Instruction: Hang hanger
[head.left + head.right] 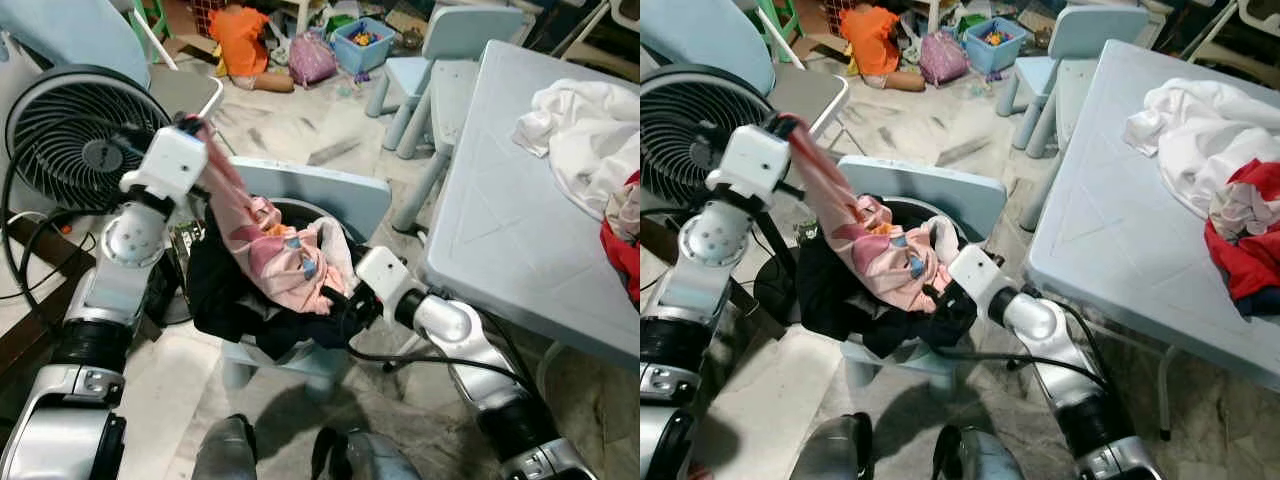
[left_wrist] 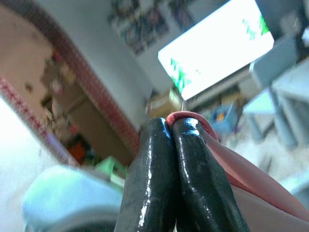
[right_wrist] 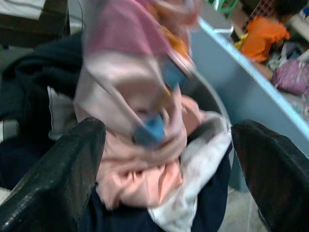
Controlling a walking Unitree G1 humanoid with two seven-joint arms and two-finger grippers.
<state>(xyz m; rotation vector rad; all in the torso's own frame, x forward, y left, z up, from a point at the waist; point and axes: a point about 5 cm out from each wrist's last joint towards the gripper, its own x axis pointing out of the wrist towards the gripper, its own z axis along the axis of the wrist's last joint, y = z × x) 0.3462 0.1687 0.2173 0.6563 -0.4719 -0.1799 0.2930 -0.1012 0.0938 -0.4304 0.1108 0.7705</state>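
Pinching a pink printed garment [image 1: 268, 250], the left gripper [image 2: 170, 126] has both black fingers pressed together on a fold of the cloth, raised above the pile beside the black round floor fan [image 1: 82, 135]. Garment hangs stretched from that pinch down into a heap of clothes on a small pale blue plastic chair [image 1: 330, 195]. Heap sits in what looks like a dark round basket [image 1: 300, 208] on the seat; under the pink piece is a black garment [image 1: 225, 290] draping over the seat edge, plus a bit of white cloth [image 3: 193, 179].

Right gripper [image 3: 166, 159] is low at the near side of the heap, fingers spread wide with the pink and white cloth between them, not closed on anything. In the head views its tips are in view, one against the pink cloth.

Can't make out a hanger anywhere in these views; if there's one, it's hidden in the clothes.

To the robot's right: pale blue rectangular plastic table [image 1: 500, 220] with a crumpled white cloth [image 1: 580, 125] and a red garment [image 1: 1250, 245] on it. Two more pale blue chairs [image 1: 440, 60] stand beyond the table. Far back on the floor, a child in an orange shirt [image 1: 240, 40] and a blue bin of toys [image 1: 362, 42].
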